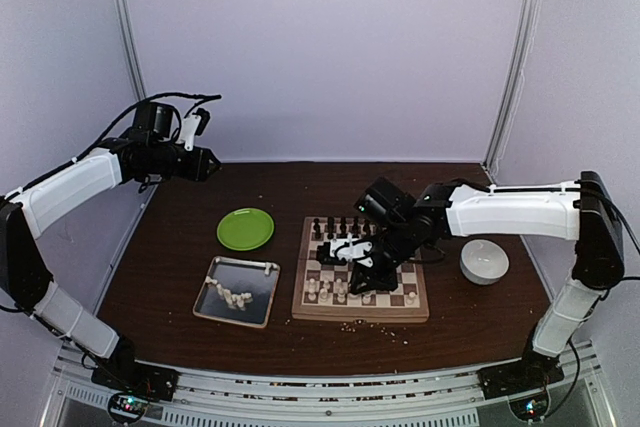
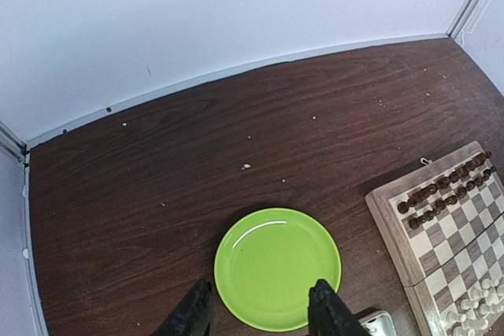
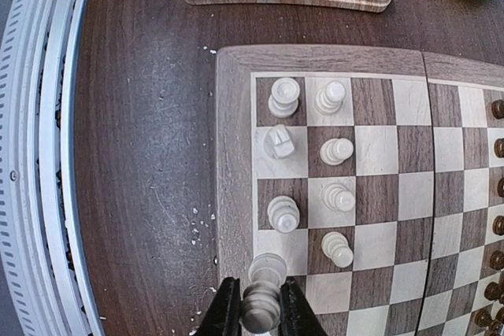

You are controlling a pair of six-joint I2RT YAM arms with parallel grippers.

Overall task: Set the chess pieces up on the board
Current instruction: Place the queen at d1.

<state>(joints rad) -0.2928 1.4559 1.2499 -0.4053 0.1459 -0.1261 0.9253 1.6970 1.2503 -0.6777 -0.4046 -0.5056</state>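
1. While my right gripper (image 3: pixel 261 322) is clenched on a cream-white piece (image 3: pixel 260 304) low over the board (image 3: pixel 233 155), at its edge row, the step as I judge it is to seat that piece upright in the middle of its own square.
2. To do it well I should come straight down and stay clear of the cream pieces (image 3: pixel 338 150) standing close by my fingers. I should let go only once the base sits flat, since any sideways drag could topple a neighbour.
3. Those cream pieces stand in two lines along the board's near side, upright, one to a square. The dark pieces (image 1: pixel 340 228) fill the far side.
4. More cream pieces lie in the metal tray (image 1: pixel 203 287), left of the board, so by my reckoning the set is not complete.
5. My left gripper (image 2: pixel 261 298) hangs raised over the green plate (image 2: pixel 276 249), fingers parted, holding nothing.
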